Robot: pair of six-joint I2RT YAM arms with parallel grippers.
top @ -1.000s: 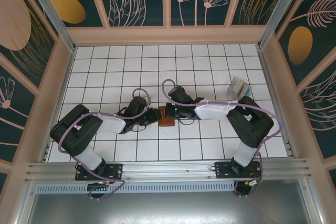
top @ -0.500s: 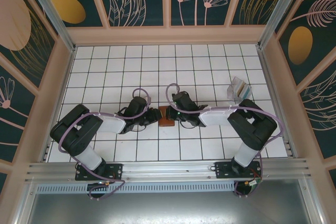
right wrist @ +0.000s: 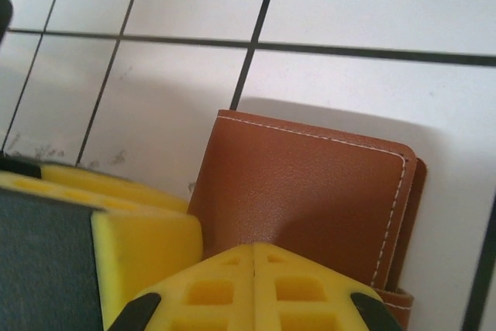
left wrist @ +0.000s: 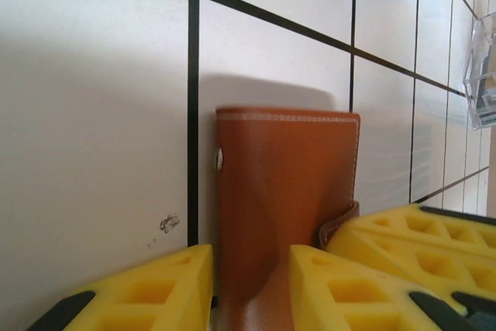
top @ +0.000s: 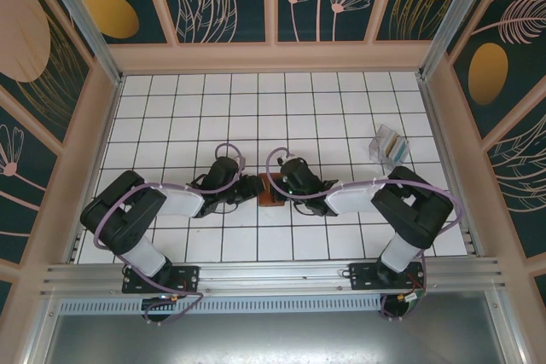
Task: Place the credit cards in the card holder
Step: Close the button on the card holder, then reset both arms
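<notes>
The card holder (top: 271, 196) is a folded brown leather wallet lying on the white tiles between the two arms. In the left wrist view the card holder (left wrist: 287, 168) runs back between my yellow fingers, and my left gripper (left wrist: 249, 257) is partly open around its near end. My left gripper (top: 253, 186) reaches in from the left. My right gripper (top: 281, 183) comes from the right. In the right wrist view its tips are pressed together, and my right gripper (right wrist: 254, 249) rests on top of the card holder (right wrist: 310, 187) with nothing between the fingers. The credit cards are in the translucent striped packet at the back right.
A translucent striped packet (top: 388, 146) stands on the tiles at the back right, also seen as the packet (left wrist: 480, 75) at the edge of the left wrist view. Wooden walls (top: 273, 57) ring the tiled floor. One yellow finger (right wrist: 139, 230) of the left gripper sits beside the wallet.
My right gripper has turned a little but has hardly moved from its place. The left gripper's jaws have eased slightly. The card holder has stayed in place.
</notes>
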